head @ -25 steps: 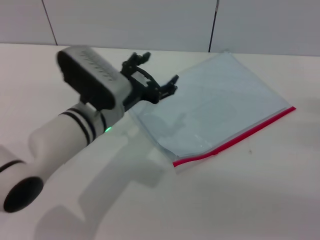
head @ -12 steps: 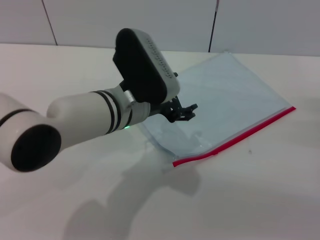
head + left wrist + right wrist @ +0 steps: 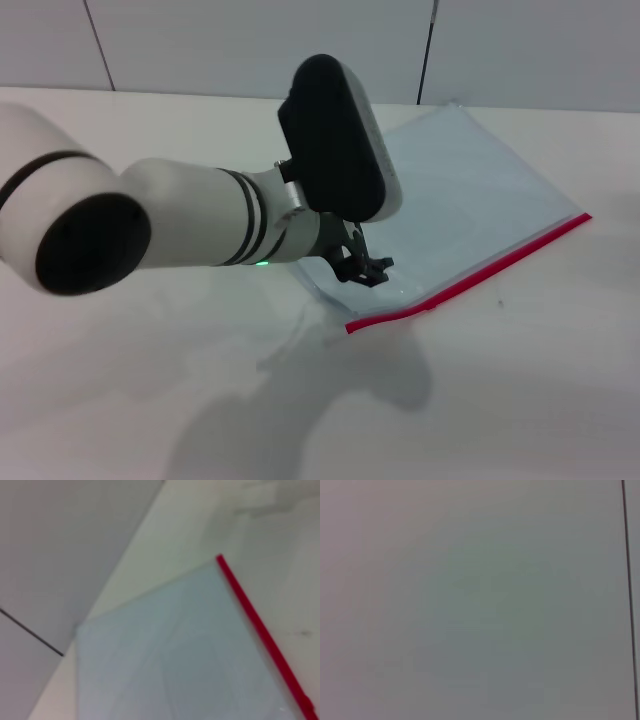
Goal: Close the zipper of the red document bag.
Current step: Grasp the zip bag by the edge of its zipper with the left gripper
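From the head camera I see the red document bag (image 3: 470, 200) lying flat on the white table (image 3: 520, 400), filling the centre-right of the frame, its far corner up near the wall panels (image 3: 250, 45). The zipper (image 3: 470, 275) runs as a thin red strip along the bag's near edge — from just below centre up toward the right edge. My left arm reaches in from the left of the frame, and the left gripper (image 3: 362, 265) sits low over the bag's near-left corner, just above the zipper's left end; I cannot tell whether its fingers are apart or together. The left wrist camera shows bag, zipper, table and wall panels only. The right wrist camera shows blank grey wall — the right gripper isn't visible.
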`<control>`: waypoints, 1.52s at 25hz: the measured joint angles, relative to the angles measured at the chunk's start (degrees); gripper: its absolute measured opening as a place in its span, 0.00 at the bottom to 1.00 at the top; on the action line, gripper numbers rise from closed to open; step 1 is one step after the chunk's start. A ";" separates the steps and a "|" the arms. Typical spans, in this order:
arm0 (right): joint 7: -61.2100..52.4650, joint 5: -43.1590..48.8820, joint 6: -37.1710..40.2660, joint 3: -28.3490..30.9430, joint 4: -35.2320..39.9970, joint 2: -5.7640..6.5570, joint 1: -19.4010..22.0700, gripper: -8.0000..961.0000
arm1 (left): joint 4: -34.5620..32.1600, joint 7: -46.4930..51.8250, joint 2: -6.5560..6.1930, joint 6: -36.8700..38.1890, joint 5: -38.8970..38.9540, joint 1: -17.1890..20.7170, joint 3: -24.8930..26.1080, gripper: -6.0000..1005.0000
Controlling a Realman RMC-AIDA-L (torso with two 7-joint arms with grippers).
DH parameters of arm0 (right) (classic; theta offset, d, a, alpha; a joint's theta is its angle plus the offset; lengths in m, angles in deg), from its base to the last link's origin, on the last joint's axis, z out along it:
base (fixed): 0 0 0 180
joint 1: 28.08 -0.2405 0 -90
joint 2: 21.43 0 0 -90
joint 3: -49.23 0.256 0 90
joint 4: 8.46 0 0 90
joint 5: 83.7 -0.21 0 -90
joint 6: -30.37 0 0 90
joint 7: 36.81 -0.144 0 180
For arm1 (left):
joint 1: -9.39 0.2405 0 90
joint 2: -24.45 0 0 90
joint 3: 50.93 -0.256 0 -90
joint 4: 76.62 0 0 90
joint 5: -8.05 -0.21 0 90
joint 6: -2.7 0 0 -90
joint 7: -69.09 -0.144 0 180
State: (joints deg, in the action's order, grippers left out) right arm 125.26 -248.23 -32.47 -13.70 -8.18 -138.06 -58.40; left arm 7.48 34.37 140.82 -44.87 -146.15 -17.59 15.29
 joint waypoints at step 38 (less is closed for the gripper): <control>-0.13 0.00 0.09 0.88 -0.33 0.09 -1.54 0.83 | -3.93 1.22 0.25 -16.62 -0.48 -9.36 -6.31 0.90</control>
State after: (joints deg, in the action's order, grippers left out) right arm 125.13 -248.23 -32.38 -12.82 -8.51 -137.97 -59.94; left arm 3.55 35.59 141.07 -61.49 -146.63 -26.94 8.97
